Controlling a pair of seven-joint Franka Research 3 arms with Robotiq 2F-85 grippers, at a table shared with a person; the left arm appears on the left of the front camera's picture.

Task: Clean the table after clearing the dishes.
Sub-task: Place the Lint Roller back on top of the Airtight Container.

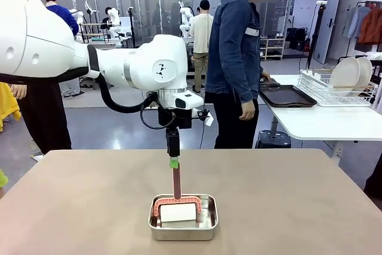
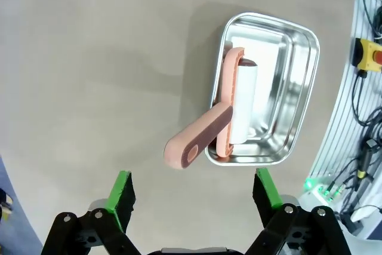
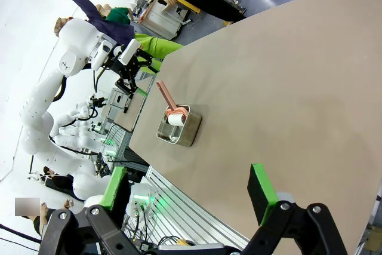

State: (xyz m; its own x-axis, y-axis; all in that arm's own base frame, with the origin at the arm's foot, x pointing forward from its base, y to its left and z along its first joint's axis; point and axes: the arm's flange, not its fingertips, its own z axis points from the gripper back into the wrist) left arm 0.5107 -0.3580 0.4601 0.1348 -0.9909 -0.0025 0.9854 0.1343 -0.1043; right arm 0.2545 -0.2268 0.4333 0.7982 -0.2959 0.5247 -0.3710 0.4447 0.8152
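One steel pan (image 1: 182, 218) is seated near the robot-side edge of the beige-brown table (image 1: 89, 207), and a lint roller (image 1: 177, 206) with a salmon-pink frame and a white roll is lodged in it. The roller's handle is raised out of the pan, its end standing over the pan's rim. The left gripper (image 1: 173, 160) is suspended directly above the handle tip; in the left wrist view its green-padded fingers (image 2: 120, 194) are spread wide, with the handle end between and beyond them and no contact made. The right gripper (image 3: 188, 192) is held off the table's near edge, its fingers likewise spread apart and nothing between them. A person in a denim jacket (image 1: 236, 40) is positioned beyond the far edge of the table. White plates (image 1: 349, 73) are stacked in a wire rack on the white side table (image 1: 322, 120), beside a dark tray (image 1: 286, 96).
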